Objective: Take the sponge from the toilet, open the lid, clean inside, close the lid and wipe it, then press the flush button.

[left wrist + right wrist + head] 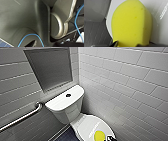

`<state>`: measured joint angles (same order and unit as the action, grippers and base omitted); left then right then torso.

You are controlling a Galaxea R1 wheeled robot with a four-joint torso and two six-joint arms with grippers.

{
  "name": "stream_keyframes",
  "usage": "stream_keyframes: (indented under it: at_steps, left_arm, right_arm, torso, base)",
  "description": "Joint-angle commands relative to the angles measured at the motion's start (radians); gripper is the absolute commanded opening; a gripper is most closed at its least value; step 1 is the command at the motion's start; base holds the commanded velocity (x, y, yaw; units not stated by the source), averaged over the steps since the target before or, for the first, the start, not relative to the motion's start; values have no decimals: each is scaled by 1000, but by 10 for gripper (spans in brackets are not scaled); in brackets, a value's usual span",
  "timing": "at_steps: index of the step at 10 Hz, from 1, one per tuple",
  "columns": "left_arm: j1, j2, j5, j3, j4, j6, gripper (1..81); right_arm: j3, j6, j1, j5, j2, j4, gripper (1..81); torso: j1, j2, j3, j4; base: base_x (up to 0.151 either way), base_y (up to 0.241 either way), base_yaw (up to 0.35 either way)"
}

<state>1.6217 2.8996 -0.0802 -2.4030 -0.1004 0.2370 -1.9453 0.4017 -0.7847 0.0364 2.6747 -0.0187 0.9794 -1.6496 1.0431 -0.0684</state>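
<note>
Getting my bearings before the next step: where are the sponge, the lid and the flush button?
sponge (99, 135): head view, middle of its yellow top.
lid (86, 123): head view, bare white part beside the sponge.
flush button (68, 95): head view, its dark centre.

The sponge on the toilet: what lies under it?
The closed white lid lies under the sponge. Whatever is beneath the lid is covered and cannot be seen.
</note>
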Motion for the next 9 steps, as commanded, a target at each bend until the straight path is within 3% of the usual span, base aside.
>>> stream_keyframes:
  at_steps: [1,3,4,6,9]
  left_arm:
    - [24,-3,102,15,-18,4,811]
    - [24,-3,102,18,-18,4,811]
    - [24,-3,102,18,-18,4,811]
    - [24,-2,102,18,-16,5,811]
    - [11,-9,91,39,-13,5,811]
  right_arm:
    - [8,0,69,-44,-8,-20,811]
    - [-12,2,57,-43,-10,-20,811]
    - [-10,0,57,-41,-14,-18,10]
    - [31,9,70,-39,-45,-18,10]
    - [336,6,118,-30,-256,-18,10]
  torso:
    - [0,0,0,0]
    - [0,0,0,0]
    - [0,0,0,0]
    - [0,0,0,0]
    - [0,0,0,0]
  base:
    - [0,0,0]
    - [0,0,0]
    - [0,0,0]
    - [0,0,0]
    - [0,0,0]
